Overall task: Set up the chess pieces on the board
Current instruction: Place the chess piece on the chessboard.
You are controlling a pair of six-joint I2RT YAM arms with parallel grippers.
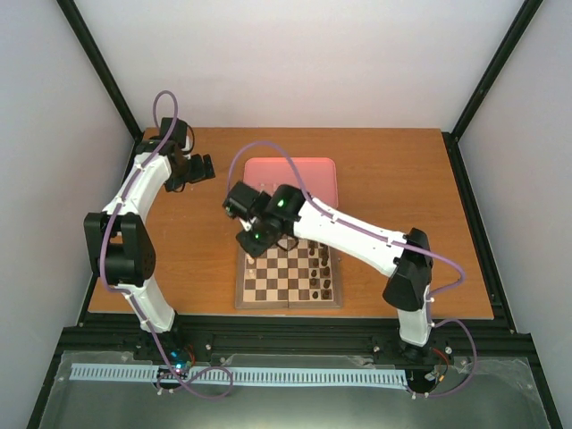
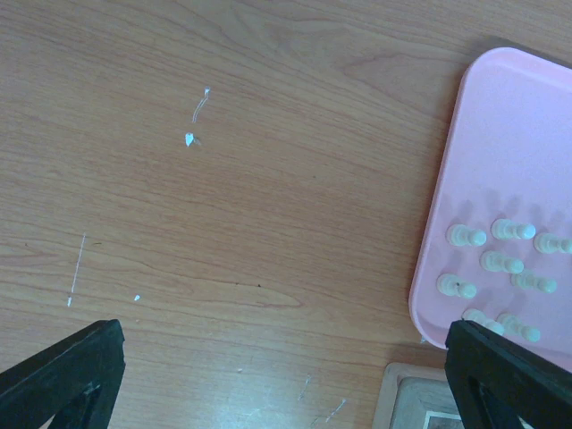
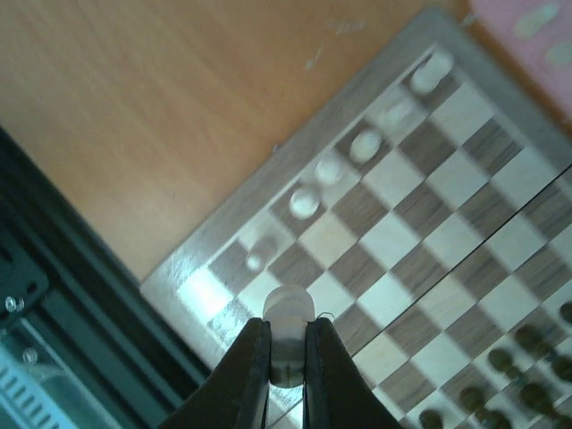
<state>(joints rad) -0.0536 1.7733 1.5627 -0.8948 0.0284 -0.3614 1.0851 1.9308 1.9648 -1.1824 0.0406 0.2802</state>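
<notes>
Scratched wooden table (image 1: 384, 170) (board (image 1: 273, 281), pink tray (image 2: 518, 134)), white walls (image 1: 295, 63)

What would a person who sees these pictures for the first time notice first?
The right arm's fingers are shut on a cream chess piece over the left edge of the board, beside a row of cream pieces along that edge. Dark pieces stand on the board's opposite side. Behind the board, the pink tray holds more cream pieces, and the left arm's fingers hang open over the table beside it.
</notes>
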